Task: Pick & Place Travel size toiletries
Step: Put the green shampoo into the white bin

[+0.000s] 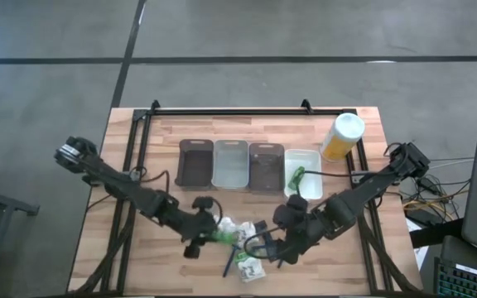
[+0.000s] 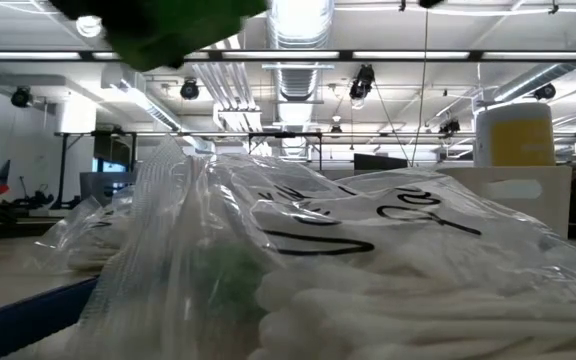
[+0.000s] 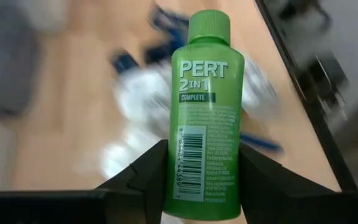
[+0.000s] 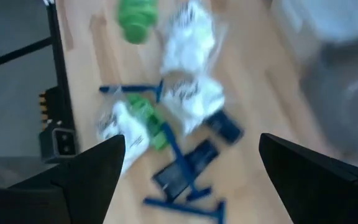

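The toiletries lie in a heap near the table's near edge: white wrinkly packets, dark blue razors, small black pieces and a green tube. My left gripper is at the heap's left side, shut on a green Pert bottle. My right gripper hangs open over the heap's right side and touches nothing. A bagged packet of white swabs fills the low view, with a green blur above it. My left gripper pinches the green bottle's bottom end between its two fingers, one on each side wall. The bottle runs along the fingers, its cap pointing away from the wrist toward the table's right. It is lifted clear above the heap.
Four rectangular trays stand in a row at mid-table: brown, clear, brown and clear; the last holds a green item. A tall yellow bottle with a white cap stands at the far right. Bare wood lies left of the trays.
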Available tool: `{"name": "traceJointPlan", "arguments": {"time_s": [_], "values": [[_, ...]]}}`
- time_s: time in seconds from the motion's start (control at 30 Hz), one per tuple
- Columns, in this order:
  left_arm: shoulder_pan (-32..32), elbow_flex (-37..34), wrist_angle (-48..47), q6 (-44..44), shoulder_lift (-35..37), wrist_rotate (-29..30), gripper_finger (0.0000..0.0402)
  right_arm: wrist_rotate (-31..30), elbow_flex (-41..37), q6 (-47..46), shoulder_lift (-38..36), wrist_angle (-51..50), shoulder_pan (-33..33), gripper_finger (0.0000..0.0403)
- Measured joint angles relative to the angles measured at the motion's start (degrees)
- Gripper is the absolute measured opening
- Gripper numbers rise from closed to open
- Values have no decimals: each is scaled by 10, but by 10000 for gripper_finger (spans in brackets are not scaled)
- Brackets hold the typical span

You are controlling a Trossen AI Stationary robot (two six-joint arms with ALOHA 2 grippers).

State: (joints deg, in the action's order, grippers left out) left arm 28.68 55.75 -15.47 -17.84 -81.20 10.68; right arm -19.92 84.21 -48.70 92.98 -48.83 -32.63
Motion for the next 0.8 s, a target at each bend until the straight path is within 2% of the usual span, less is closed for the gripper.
{"name": "traceJointPlan", "arguments": {"time_s": [0.17, 0.37, 0.53, 0.8], "values": [[-38, -5, 89, 6, 5, 25, 159, -43, 13, 86, 0, 17, 10, 368], [-57, 3, 132, 90, -9, 58, 159, -58, 21, 156, 0, 49, 24, 368], [-84, 7, 168, 125, -23, 62, 159, -56, 21, 165, 5, 59, 44, 368], [-100, 10, 221, 152, -38, 28, 159, -53, 20, 163, 9, 63, 71, 368]]}}
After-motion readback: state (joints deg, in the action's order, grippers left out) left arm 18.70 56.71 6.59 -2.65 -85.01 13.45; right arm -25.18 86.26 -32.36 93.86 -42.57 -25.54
